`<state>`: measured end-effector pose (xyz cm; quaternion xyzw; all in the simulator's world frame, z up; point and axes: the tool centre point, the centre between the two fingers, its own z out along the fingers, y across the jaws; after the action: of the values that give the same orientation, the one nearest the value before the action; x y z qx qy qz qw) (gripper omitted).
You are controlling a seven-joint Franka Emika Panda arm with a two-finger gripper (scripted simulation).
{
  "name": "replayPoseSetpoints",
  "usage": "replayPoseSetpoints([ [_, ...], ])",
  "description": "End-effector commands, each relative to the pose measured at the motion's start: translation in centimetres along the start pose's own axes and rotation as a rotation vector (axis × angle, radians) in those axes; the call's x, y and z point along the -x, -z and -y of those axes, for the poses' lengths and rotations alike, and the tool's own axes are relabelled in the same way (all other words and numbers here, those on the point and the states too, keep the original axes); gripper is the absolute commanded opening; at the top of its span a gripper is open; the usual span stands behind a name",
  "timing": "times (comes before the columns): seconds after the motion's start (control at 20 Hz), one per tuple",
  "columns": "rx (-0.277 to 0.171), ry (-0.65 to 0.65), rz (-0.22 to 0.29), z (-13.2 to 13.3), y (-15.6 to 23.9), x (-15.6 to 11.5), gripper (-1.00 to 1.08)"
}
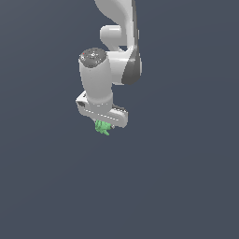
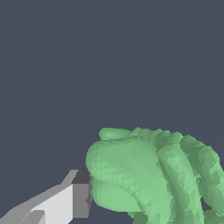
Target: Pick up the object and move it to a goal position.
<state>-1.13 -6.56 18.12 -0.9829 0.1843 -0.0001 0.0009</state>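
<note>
The green object is seen directly under the pincer in the exterior view, its leafy lobes poking out below the white hand. In the wrist view the same lump fills much of the picture, and one finger is pressed against its side; the other finger is hidden behind the lobes. From this the pincer is judged to be clamped on the object, though only one contact is actually shown.

Whether the object is lifted clear of the bench cannot be told: the ground is rendered as one flat grey field with no shadow or edge to read height from. No goal marker is shown in either view, so the place to which the object is to be carried cannot be located, nor can the remaining travel be gauged.

As a judgement, the grasp is taken as done or very nearly done, and the carrying to the goal is taken as the part left.

Counted: one arm, one pincer, one green object. Nothing else is shown on the grey surface.
</note>
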Motion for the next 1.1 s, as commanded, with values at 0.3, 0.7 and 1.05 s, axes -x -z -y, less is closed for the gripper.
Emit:
replayPoseSetpoints([
  [0.3, 0.000, 0.000, 0.000, -7.0, 8.1, -2.1, -1.00],
  [0.7, 0.001, 0.001, 0.000, -11.4, 13.3, -3.7, -1.00],
  [1.05, 0.002, 0.001, 0.000, -12.8, 15.0, -4.4, -1.00],
])
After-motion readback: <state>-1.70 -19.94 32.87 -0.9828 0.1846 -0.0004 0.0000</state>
